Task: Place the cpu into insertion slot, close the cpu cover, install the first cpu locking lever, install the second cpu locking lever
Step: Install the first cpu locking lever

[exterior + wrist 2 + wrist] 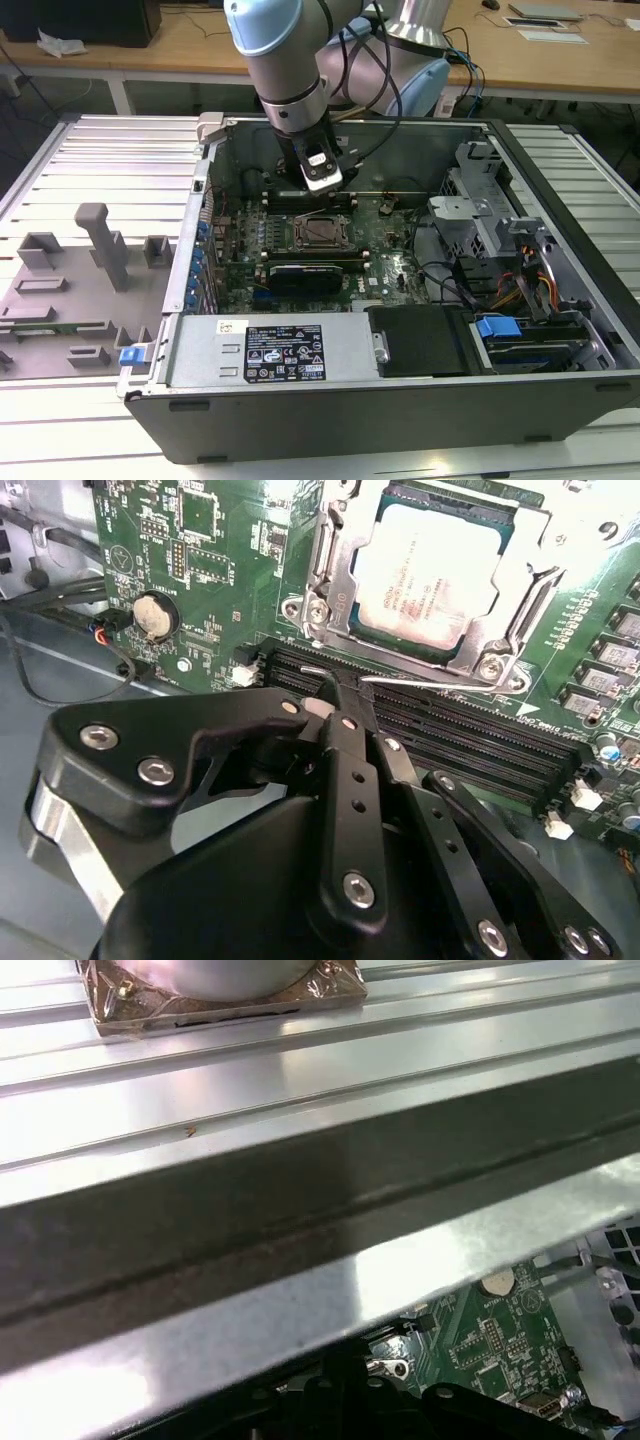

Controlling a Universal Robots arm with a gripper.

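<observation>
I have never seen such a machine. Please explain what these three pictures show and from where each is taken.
It is a pale blue and silver robot arm working inside an open grey computer case on a ribbed metal table. The exterior view looks on from outside; both wrist views come from cameras riding on the arm. In the second wrist view its black claw hangs close to a thin silver locking lever. Beyond it, the square silver-grey cpu sits in place, with the silver frame cover lying closed over its edges. The first wrist view shows table slats and some green circuit board.
</observation>
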